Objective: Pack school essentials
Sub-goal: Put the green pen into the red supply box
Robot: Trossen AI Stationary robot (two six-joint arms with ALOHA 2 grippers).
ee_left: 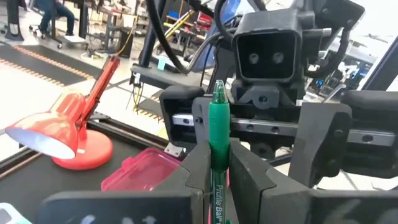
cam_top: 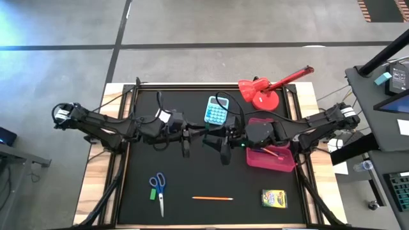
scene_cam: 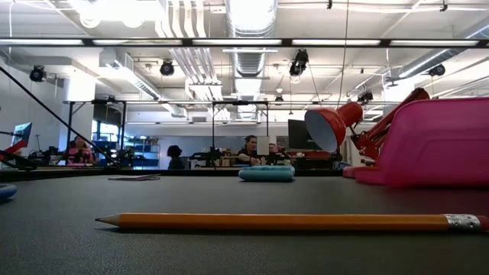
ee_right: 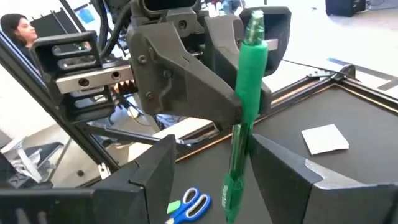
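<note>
Left wrist view | left hand clamps green pen | right hand spread, should close squarely before release

Only readable text — "Profile Ball" printed lengthwise on the green pen barrel, seen in the left wrist view; the rest of the line is cut off at the frame edge. The crayon box has a print on its face in the high view, too small to read. Calculator keys carry no legible digits. Pencil in the low view — no lettering visible.
</note>
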